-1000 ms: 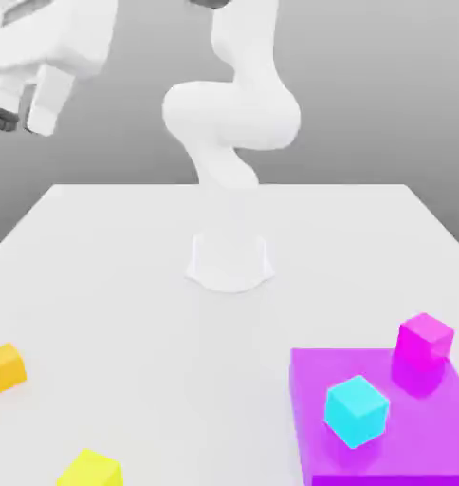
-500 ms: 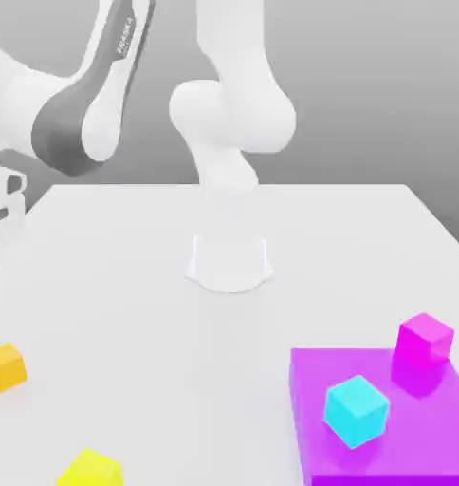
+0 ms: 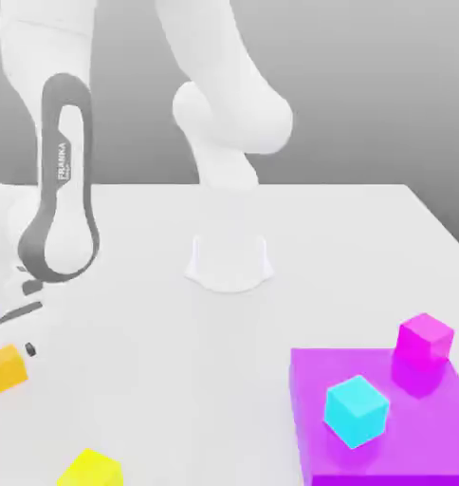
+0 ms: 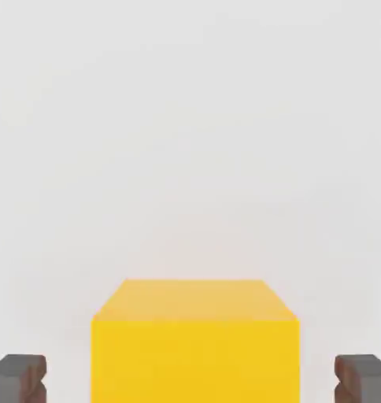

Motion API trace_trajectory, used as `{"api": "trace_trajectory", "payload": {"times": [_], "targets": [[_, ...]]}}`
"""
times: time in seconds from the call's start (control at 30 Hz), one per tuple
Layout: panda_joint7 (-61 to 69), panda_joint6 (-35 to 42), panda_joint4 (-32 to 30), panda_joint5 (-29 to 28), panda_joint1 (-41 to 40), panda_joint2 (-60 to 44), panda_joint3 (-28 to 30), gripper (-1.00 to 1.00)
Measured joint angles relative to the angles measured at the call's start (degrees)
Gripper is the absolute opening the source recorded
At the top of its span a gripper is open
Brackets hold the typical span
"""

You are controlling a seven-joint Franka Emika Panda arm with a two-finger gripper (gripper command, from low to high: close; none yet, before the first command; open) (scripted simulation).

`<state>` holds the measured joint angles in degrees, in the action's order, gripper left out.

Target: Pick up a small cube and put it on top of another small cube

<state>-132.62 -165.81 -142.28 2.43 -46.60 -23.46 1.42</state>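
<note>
**Gripper astride orange cube**

Lowered at the exterior view's left edge of the white table [image 3: 233, 323]. Gripper [image 4: 190, 378] open, fingertips [image 4: 19, 378] flanking the small orange cube [image 4: 195, 346], gaps on both sides. Yellow cube [image 3: 89, 469] nearby; cyan cube [image 3: 357, 410] on purple block [image 3: 404, 432].

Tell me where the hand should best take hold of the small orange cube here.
Across its two opposite vertical side faces, coming straight down from above. The orange cube sits flat and square on the table, nothing beside it, and the hand view has it centred between the fingertips, which stand apart from both faces.
</note>
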Motion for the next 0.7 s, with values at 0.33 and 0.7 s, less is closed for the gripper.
{"api": "trace_trajectory", "payload": {"times": [0.33,0.7], "targets": [[-1.30,8.47,-1.73,-1.40,1.86,10.39,-0.49,-1.00],[-5.65,20.39,1.40,-2.84,25.39,20.02,-18.22,-1.00]]}}
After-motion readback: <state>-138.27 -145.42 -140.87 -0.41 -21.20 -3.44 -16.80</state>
